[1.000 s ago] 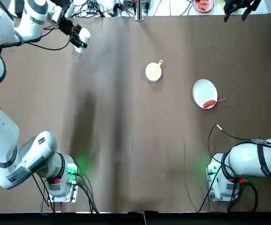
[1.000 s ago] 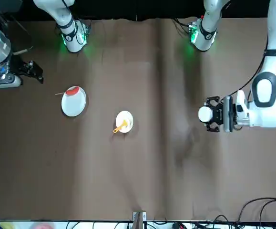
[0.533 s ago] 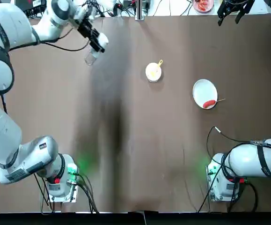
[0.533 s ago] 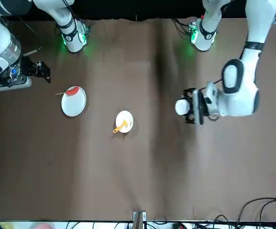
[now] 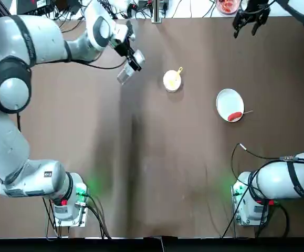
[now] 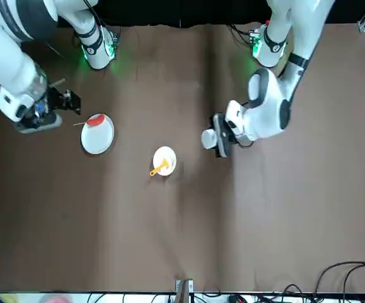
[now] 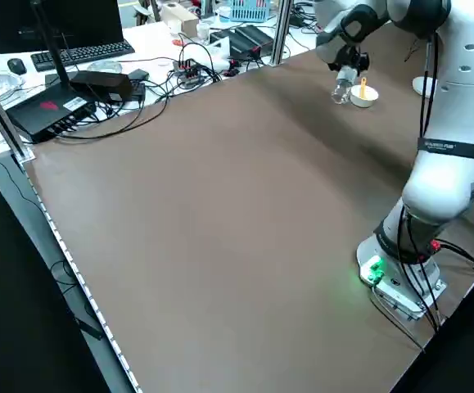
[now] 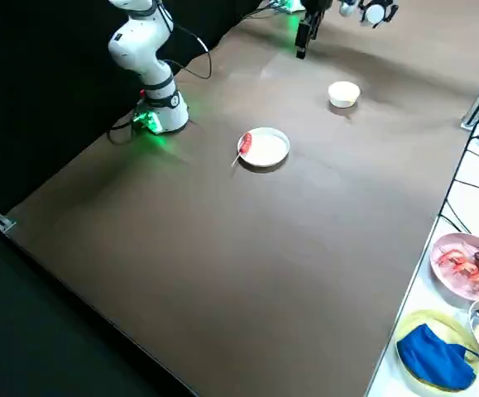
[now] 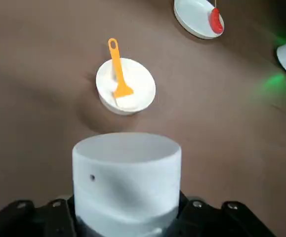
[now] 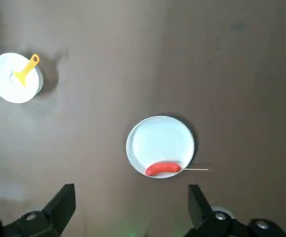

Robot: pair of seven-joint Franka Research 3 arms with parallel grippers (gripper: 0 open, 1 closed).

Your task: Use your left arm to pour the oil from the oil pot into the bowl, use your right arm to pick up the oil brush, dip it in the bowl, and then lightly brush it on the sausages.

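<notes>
Carried across the table from its far left side over the last second, the pot (image 5: 126, 73) now hangs in the air just left of the bowl (image 5: 171, 81), clamped by its white cap in the left gripper (image 5: 131, 56). In the top view its clear body dangles below the cap, tilted toward the robot. The right gripper (image 5: 250, 13) has slid a little inward along the far edge and hovers high with its fingers spread wide, holding nothing.

The bowl sits near the table's middle with the brush (image 9: 117, 70) lying across it, bristle end inside and handle poking out over the rim. To its right, well apart, the plate (image 5: 224, 100) holds the sausage (image 5: 235, 115) near its rim, the thin stick reaching out past the edge.

By my reading, the step in hand is the approach for the pour: the pot is near the bowl but not yet over it. The next move calls for bringing the mouth above the bowl and tipping gently. Since the brush occupies the bowl, the stream may need to land beside it. Whether the cap lets oil through while gripped cannot be told.

No brand, label or writing can be read on any task item.
</notes>
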